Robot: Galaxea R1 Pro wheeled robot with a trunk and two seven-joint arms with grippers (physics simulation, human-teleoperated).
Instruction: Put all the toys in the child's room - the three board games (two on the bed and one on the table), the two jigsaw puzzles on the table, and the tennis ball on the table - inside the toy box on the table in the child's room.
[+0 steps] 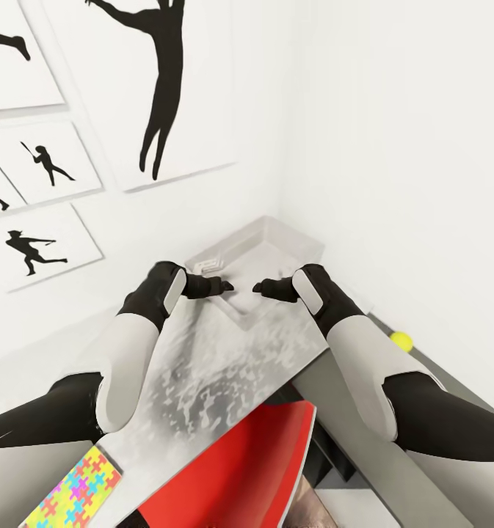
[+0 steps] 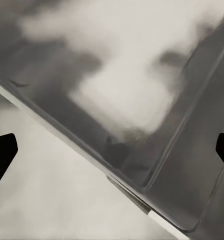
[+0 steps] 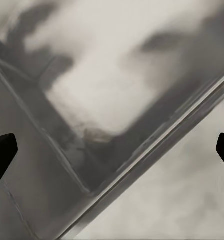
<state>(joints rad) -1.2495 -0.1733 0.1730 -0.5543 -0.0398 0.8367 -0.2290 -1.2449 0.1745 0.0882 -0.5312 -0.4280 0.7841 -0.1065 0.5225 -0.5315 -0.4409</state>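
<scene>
Hovering both arms over the toy box (image 1: 276, 242) in the corner, I keep my left gripper (image 1: 221, 286) and right gripper (image 1: 265, 288) spread wide and empty above its near rim, while the ball (image 1: 401, 339) waits on the table (image 1: 423, 367) beside my right arm and a puzzle (image 1: 78, 491) lies near my left.

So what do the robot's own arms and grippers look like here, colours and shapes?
Both arms have glossy black upper segments, rounded white forearm shells and black wrists with a pale grey side panel. The left gripper and right gripper are black with short, tapering fingers. No cables or markings are visible.
</scene>
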